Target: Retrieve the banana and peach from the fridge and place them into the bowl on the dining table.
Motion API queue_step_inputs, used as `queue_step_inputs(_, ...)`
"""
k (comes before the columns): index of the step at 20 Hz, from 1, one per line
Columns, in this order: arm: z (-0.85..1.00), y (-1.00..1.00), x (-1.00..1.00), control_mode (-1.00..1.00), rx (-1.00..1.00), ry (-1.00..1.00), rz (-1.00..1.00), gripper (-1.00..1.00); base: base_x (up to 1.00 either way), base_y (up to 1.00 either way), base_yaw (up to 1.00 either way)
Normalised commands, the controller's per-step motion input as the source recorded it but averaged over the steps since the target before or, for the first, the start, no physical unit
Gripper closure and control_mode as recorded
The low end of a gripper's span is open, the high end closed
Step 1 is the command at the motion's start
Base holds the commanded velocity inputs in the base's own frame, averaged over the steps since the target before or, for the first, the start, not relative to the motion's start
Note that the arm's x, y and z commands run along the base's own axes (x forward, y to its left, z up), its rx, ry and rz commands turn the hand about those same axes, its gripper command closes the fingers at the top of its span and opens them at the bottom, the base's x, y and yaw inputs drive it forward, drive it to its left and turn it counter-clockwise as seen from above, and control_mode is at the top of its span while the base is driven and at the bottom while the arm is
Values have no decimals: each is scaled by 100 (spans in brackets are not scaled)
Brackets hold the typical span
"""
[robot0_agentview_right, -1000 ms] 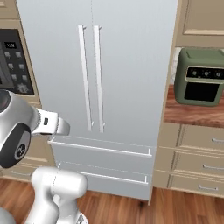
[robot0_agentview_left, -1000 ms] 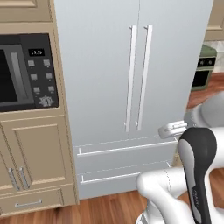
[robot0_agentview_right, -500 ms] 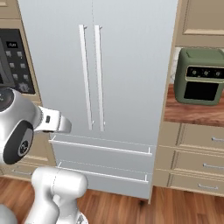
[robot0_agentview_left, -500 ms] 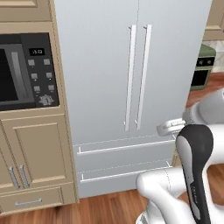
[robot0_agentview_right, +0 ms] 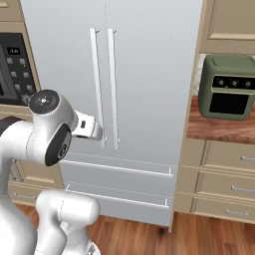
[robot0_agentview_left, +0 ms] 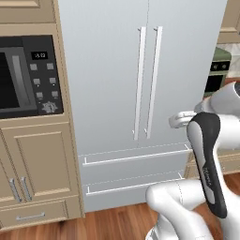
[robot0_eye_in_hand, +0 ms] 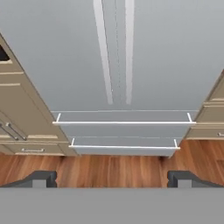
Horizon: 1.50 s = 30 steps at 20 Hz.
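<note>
The fridge (robot0_agentview_left: pixel 140 93) stands between the built-in oven (robot0_agentview_left: pixel 28 77) on its left and a counter (robot0_agentview_right: pixel 219 127) on its right, which carries an air fryer (robot0_agentview_right: pixel 226 87). Two drawers (robot0_eye_in_hand: pixel 122 127) sit below its doors.

White arm bent at the elbow, end effector (robot0_eye_in_hand: pixel 112 178) wide open, holding nothing

floor (robot0_eye_in_hand: pixel 113 168): wood planks | fridge (robot0_agentview_left: pixel 112 84) standing on it, doors shut
</note>
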Motion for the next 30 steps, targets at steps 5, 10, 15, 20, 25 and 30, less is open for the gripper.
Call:
queue_step_inputs(5, 0, -27, 66, -100, 4, 0, -1, -100, 0, 0, 0)
queue_step_inputs(10, 0, -6, 84, -100, 7, 0, -1, -100, 0, 0, 0)
queue_step_inputs(15, 0, 0, 70, -100, 2, -6, -4, -100, 0, 0, 0)
queue_step_inputs(20, 0, -2, 66, -100, 0, -4, -10, -100, 0, 0, 0)
queue_step_inputs(25, 0, -2, 61, -100, 0, -9, -11, -100, 0, 0, 0)
queue_step_inputs(30, 0, -5, 57, -100, 1, -15, -7, -100, 0, 0, 0)
